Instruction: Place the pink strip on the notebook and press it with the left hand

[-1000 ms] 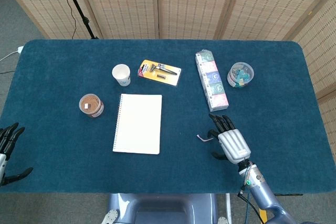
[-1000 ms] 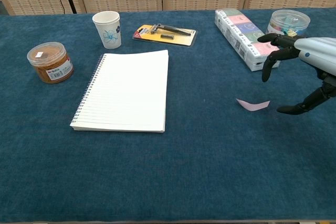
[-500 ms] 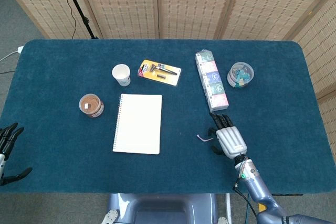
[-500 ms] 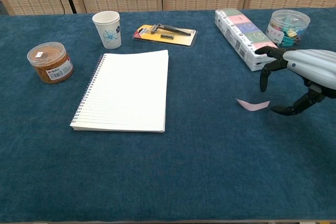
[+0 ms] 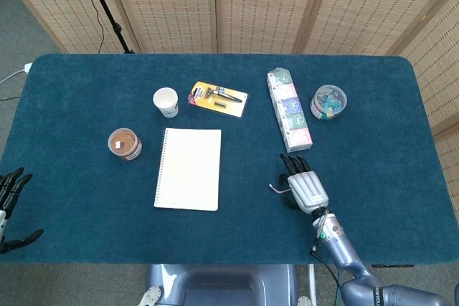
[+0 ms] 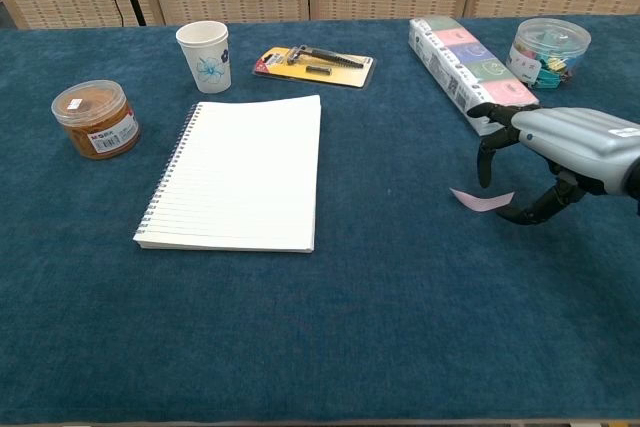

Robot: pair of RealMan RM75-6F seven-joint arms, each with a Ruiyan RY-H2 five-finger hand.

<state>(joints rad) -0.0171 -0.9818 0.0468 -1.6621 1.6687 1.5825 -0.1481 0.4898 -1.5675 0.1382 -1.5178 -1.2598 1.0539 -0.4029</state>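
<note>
Woven folding screens [image 5: 237, 5] close off the background behind a bench [image 5: 86, 241] covered in dark blue cloth. The largest item on it is the white spiral notebook [image 6: 240, 172], lying flat and open to a blank page left of centre, with nothing on the page. A long box of coloured packets [image 6: 455, 57] lies toward the far right, a carded razor pack [image 6: 313, 64] sits beyond the notebook, and a paper cup [image 6: 204, 55], a clear-lidded jar [image 6: 94, 119] and a clear tub of clips [image 6: 548, 49] complete the layout. The right hand [image 6: 520, 172] hangs just over the pink strip [image 6: 480, 199], fingers spread and curled downward with the thumb reaching in from the near side; it holds nothing, and contact with the strip cannot be confirmed. The left hand [image 5: 10, 206] hovers above the far left bench edge, fingers apart and empty. The pink strip lies on the cloth well to the right of the notebook. Task status: no stage is complete; pickup, transfer to the notebook and pressing with the left hand all remain. The chest view shows the strip's slightly curled shape and the gap under the right hand's fingers; the head view shows most of the strip beside that hand and alone shows the left hand.
</note>
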